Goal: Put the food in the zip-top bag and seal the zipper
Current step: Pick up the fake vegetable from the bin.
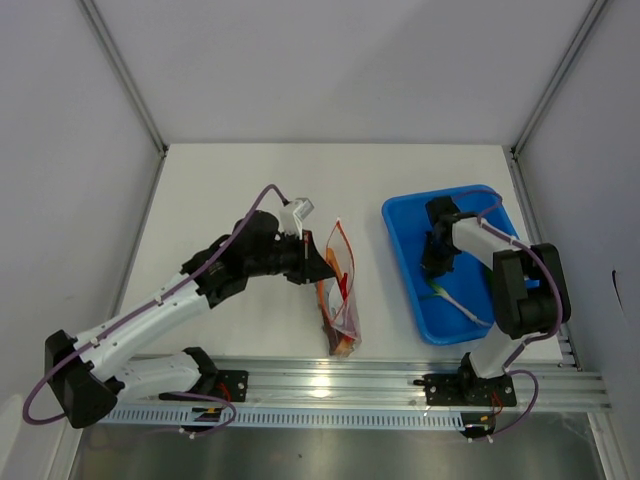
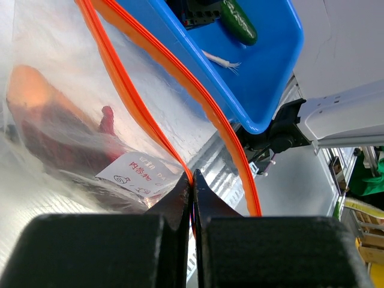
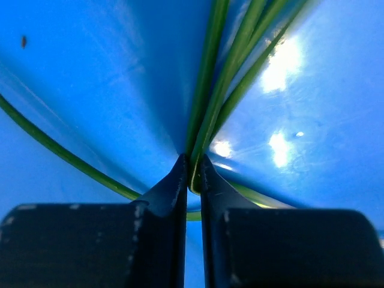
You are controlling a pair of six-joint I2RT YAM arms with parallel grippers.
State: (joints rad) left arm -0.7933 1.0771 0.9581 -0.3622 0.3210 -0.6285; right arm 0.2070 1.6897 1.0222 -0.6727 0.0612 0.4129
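Zip-top bag point(image 1: 340, 290) mid-tabletop point(image 1: 230, 180), lower end near front edge, sausage in bun point(image 2: 48, 120) inside. Mouth gaping; left fingers point(image 2: 177, 201) pinched on zipper point(image 2: 207, 108). Bare tabletop strip separates bag from blue tray point(image 1: 410, 270). Right fingers point(image 3: 171, 192) inside tray, clamped on green onion stalks point(image 3: 206, 84); cucumber point(image 2: 239, 21) nearby.

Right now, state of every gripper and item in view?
left gripper: shut on one side of zipper
right gripper: shut on green onion stalks
zip-top bag: mouth open, unsealed
sausage in bun: inside bag
cucumber: loose in blue tray
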